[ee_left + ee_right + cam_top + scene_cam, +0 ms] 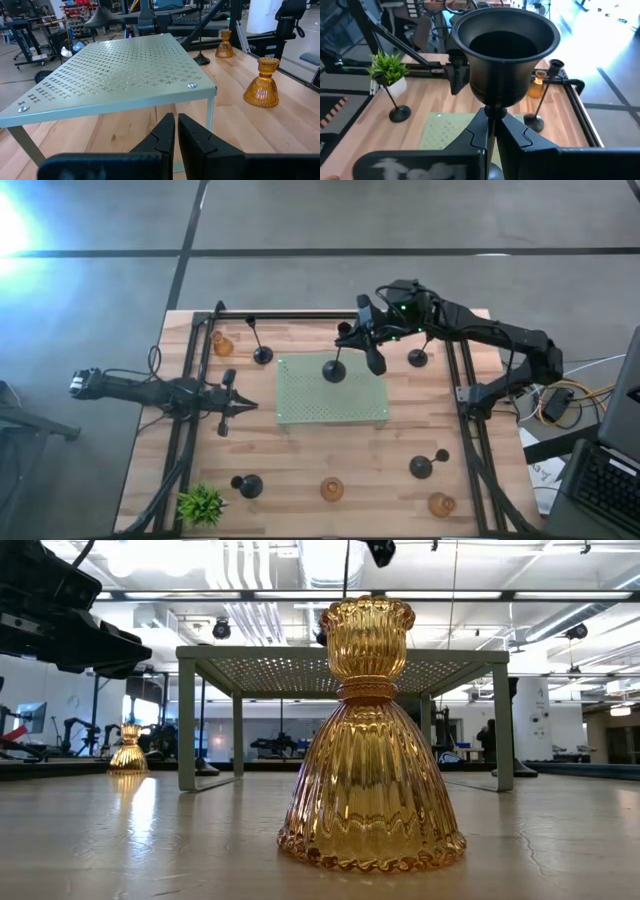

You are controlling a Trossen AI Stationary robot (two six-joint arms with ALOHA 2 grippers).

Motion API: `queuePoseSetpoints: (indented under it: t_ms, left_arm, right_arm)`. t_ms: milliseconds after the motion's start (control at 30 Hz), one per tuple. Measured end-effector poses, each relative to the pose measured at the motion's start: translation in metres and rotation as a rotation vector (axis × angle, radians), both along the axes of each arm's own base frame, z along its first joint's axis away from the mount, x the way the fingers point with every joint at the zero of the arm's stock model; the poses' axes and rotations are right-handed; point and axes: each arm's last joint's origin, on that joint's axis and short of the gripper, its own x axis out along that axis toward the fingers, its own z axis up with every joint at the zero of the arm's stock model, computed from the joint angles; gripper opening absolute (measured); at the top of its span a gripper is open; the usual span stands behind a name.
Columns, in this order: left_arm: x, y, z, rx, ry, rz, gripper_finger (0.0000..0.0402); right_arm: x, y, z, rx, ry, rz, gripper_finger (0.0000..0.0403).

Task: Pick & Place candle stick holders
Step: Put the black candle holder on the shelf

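My right gripper (346,340) is shut on a tall black candle stick holder (506,45) over the far part of the pale green perforated mat (332,405), a raised shelf on legs. My left gripper (245,406) is shut and empty, level, just left of the mat; it also shows in its wrist view (176,132). Other black holders stand on their dome bases on the table at the far left (262,355), far right (418,358), near right (421,468) and near left (247,485). Amber holders stand at the far left (222,343) and near edge (331,489), (441,504). My right gripper pinches the holder's thin stem (491,114) just under its cup, between its two fingers. The fingers come from the table's right, slanting a little down, and lie across the stem. The holder is upright, its dome base (333,372) at the mat's top; whether it rests there I cannot tell.
A small green plant (202,505) stands at the near left corner. Black frame rails (190,380) run along the table's left, far and right sides. The low view looks past the near amber holder (370,740), under the mat (340,665).
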Motion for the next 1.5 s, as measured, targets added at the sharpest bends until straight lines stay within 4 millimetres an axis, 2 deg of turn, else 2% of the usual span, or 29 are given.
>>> queuePoseSetpoints:
  t_ms: [100,300,467,700,1500]
  left_arm:
    - [0.0,0.0,0.0,0.0,0.0,0.0,0.0028]
    - [0.0,0.0,0.0,0.0,0.0,0.0,0.0028]
    - [0.0,0.0,0.0,0.0,0.0,0.0,0.0028]
    - [0.0,0.0,0.0,0.0,0.0,0.0,0.0028]
    - [0.0,0.0,0.0,0.0,0.001,0.0,0.0028]
  right_arm:
    - [0.008,-0.004,-0.003,-0.025,0.008,0.006,0.0013]
    - [0.013,-0.028,-0.012,-0.029,0.035,-0.054,0.0013]
    - [0.018,-0.039,-0.022,0.0,0.063,-0.054,0.0013]
    - [0.025,-0.042,-0.032,-0.006,0.088,-0.043,0.0013]
    - [0.025,-0.044,-0.038,0.002,0.097,-0.05,0.0016]
